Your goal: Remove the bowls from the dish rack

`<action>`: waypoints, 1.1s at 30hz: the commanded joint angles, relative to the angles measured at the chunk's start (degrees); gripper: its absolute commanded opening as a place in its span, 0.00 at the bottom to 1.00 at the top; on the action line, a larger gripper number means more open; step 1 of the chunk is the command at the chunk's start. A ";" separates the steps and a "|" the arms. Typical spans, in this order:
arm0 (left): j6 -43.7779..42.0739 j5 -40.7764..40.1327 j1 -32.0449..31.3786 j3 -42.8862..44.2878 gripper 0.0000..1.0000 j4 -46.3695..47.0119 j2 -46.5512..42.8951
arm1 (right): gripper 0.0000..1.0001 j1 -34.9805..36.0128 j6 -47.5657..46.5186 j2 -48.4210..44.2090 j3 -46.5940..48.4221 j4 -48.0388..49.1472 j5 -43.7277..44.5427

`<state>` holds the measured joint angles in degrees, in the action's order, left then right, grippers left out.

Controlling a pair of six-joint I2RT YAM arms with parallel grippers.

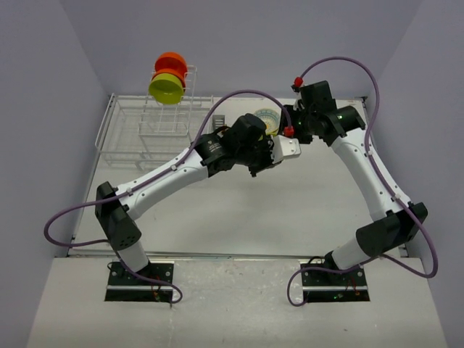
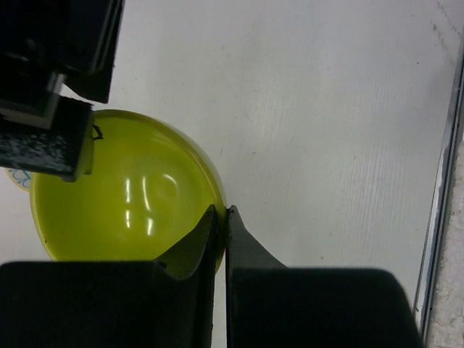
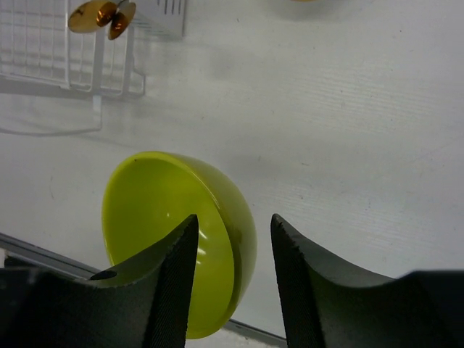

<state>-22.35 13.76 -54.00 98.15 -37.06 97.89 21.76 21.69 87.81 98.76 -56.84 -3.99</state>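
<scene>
A lime-green bowl (image 2: 123,196) hangs above the table between both grippers. My left gripper (image 2: 221,214) is shut on its rim. My right gripper (image 3: 232,221) is open, one finger inside this bowl (image 3: 152,210) and one outside its wall. In the top view the arms hide this bowl; the left gripper (image 1: 281,146) and right gripper (image 1: 287,130) meet at mid-table. The white dish rack (image 1: 123,134) stands at the far left; its upright tier holds another lime-green bowl (image 1: 167,88) and two orange-red bowls (image 1: 171,61). The flowered white bowl (image 1: 265,118) sits on the table behind the grippers.
A metal rail (image 2: 438,196) edges the table. The rack's wire corner (image 3: 65,51) shows at the upper left of the right wrist view. Purple cables loop over both arms.
</scene>
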 commanded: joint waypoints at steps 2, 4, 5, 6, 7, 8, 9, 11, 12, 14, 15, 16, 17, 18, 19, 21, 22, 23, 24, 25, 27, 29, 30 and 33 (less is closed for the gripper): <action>-2.44 0.13 0.12 4.68 0.00 0.94 0.29 | 0.44 1.01 -2.88 -0.36 -1.72 -2.05 -0.23; -2.44 0.04 0.12 4.95 0.00 0.94 0.46 | 0.36 1.01 -3.15 -0.36 -2.86 -1.78 0.12; -2.44 0.13 0.12 5.21 0.00 0.94 0.46 | 0.29 1.01 -3.41 -0.36 -3.22 -1.52 0.03; -2.44 0.04 0.12 5.21 0.00 0.94 0.55 | 0.26 1.01 -3.50 -0.27 -3.57 -1.43 0.03; -2.44 0.13 0.12 5.30 0.00 0.94 0.46 | 0.20 1.01 -3.50 -0.01 -4.01 -1.26 -0.05; -2.35 -0.05 0.12 5.47 0.00 0.94 0.55 | 0.14 1.01 -3.50 0.08 -4.10 -1.00 0.03; -2.26 -0.22 0.12 5.56 0.00 0.85 0.46 | 0.00 1.01 -3.41 0.17 -4.45 -0.65 0.47; -2.17 -1.01 0.12 5.56 0.00 0.76 0.46 | 0.00 1.01 -2.54 -0.18 -4.80 -0.03 1.00; -1.74 -1.80 0.12 5.56 0.00 0.76 0.55 | 0.00 1.01 -2.10 -0.44 -5.15 1.10 1.78; -0.60 -4.25 0.12 5.82 0.18 1.29 0.46 | 0.00 0.66 -1.66 -0.80 -5.16 2.17 2.58; 0.28 -6.44 0.12 5.83 0.41 1.37 0.29 | 0.00 0.48 -1.39 -0.62 -5.16 3.56 2.93; 0.64 -7.07 0.12 5.65 0.99 1.55 0.03 | 0.00 -1.00 -0.78 -0.19 -5.24 4.27 3.11; 1.07 -7.86 0.12 5.39 1.00 1.72 -0.41 | 0.00 -2.23 -0.34 0.95 -5.51 6.02 3.46; 2.38 -8.65 0.12 5.04 1.00 1.99 -1.63 | 0.00 -5.47 0.97 1.74 -6.20 7.08 3.46; 3.18 -9.36 0.12 4.43 1.00 2.51 -2.69 | 0.00 -7.15 1.50 2.62 -6.56 8.05 3.20; 5.81 -13.04 0.12 1.62 1.00 4.97 -6.71 | 0.00 -10.49 2.65 5.25 -7.70 11.72 2.14; 6.70 -15.23 0.12 0.22 1.00 7.76 -8.40 | 0.00 -13.12 4.13 6.22 -7.97 12.79 2.49; 7.92 -21.17 0.21 -2.58 1.00 9.62 -9.89 | 0.00 -14.19 4.93 7.45 -7.88 13.85 3.19; 11.07 -25.41 0.21 -3.92 1.00 11.38 -12.78 | 0.00 -15.16 5.72 9.81 -7.27 15.86 3.98; 13.45 -29.97 0.56 -5.58 1.00 14.70 -14.03 | 0.00 -16.91 7.47 11.14 -6.92 17.10 5.29; 23.16 -37.31 3.09 -5.25 1.00 15.00 -15.52 | 0.00 -18.50 9.32 15.61 -5.43 20.53 6.01; 33.27 -35.92 9.77 -2.97 1.00 11.23 -15.79 | 0.00 -20.43 11.70 19.57 -3.24 21.42 6.62; 35.86 -36.43 11.35 -2.53 1.00 10.17 -16.14 | 0.00 -21.40 12.58 23.51 -0.70 21.42 6.63; 41.93 -41.95 13.92 -3.31 1.00 9.29 -18.34 | 0.00 -23.06 13.63 28.54 2.74 21.33 4.87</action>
<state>7.11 -20.03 -41.56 94.00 -28.10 81.25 -0.03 31.29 114.02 95.98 -39.38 1.23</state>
